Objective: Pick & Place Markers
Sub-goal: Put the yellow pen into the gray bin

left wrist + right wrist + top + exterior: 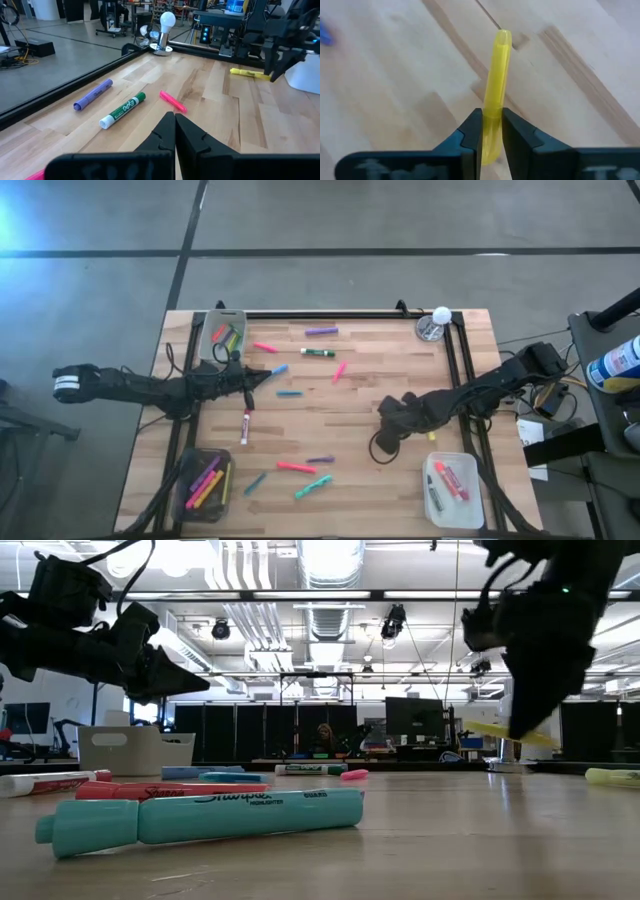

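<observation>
Several markers lie scattered flat on the wooden table (400, 360), among them a purple one (322, 331), a green-and-white one (318, 352) and a teal one (200, 820). My right gripper (385, 413) is over the middle right of the table, shut on a yellow marker (497, 85), which also shows in the low view (510, 732). My left gripper (262, 375) is shut and empty above the middle left of the table, near a blue marker (278, 369); it also shows in its own wrist view (174, 122). My right gripper pinches the yellow marker between its two fingers (472, 132) near one end (492, 120). The fingers come from above, pointing down. The rest of the marker sticks out past the fingers, slightly tilted (247, 73), lifted clear of the table.
A bin with markers stands at the far left corner (225, 330), another at the near left (205, 485) and a clear one at the near right (452, 490). A round lamp-like object (432, 325) stands at the far right. A dark frame rail (340, 313) runs along the far edge.
</observation>
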Robot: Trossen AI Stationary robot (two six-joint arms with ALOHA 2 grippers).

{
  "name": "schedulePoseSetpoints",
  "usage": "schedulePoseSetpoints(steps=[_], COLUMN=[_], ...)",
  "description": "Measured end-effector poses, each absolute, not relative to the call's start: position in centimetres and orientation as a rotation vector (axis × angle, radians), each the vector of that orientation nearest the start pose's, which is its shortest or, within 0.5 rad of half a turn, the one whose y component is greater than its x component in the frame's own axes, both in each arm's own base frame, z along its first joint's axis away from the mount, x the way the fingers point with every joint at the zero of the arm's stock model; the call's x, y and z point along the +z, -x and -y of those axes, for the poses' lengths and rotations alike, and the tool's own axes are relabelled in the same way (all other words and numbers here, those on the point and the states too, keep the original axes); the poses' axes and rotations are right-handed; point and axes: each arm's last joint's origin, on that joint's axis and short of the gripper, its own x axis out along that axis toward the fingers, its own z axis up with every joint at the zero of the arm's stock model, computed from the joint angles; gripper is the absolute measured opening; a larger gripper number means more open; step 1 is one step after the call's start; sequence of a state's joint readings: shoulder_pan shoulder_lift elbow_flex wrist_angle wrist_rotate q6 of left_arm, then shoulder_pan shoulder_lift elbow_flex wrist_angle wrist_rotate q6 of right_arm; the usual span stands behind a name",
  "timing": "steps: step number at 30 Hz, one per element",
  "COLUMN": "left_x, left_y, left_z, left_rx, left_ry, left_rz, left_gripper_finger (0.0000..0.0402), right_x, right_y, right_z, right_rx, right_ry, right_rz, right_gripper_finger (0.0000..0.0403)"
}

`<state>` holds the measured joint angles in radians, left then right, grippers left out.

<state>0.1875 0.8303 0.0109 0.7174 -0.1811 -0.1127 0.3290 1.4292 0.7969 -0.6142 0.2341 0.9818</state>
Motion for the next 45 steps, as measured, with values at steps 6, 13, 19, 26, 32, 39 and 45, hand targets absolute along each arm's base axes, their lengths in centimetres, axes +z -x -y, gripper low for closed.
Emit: schedulePoseSetpoints(steps=[6, 13, 19, 26, 32, 39, 45], left_x=[15.0, 15.0, 15.0, 15.0, 15.0, 15.6, 15.5], left_y=[-14.5, -14.5, -14.5, -14.5, -14.5, -14.7, -14.7], left_z=[-3.3, -3.3, -3.3, -3.3, -3.3, -3.4, -3.4], left_rx=[0.374, 0.374, 0.374, 0.373, 0.373, 0.393, 0.390], left_ry=[0.112, 0.112, 0.112, 0.111, 0.116, 0.118, 0.283], left_rz=[-0.082, -0.082, -0.082, -0.086, -0.084, -0.060, -0.029], left_gripper_finger=[0.0005, 0.0005, 0.0005, 0.0005, 0.0005, 0.0005, 0.0005], right_x=[18.2, 18.7, 19.5, 18.3, 16.8, 15.5, 15.4], right_y=[-24.6, -25.5, -26.7, -28.4, -30.6, -32.0, -32.2], right_z=[-7.6, -7.7, -7.9, -8.4, -8.8, -8.6, -8.6], right_rx=[-0.421, -0.379, -0.328, -0.224, -0.148, -0.145, -0.126], right_ry=[-0.494, -0.422, -0.360, -0.258, -0.132, -0.077, -0.081], right_rz=[-0.997, -0.880, -0.690, -0.490, -0.339, -0.339, -0.342], right_gripper_finger=[0.0055, 0.0056, 0.0056, 0.0056, 0.0056, 0.0056, 0.0056])
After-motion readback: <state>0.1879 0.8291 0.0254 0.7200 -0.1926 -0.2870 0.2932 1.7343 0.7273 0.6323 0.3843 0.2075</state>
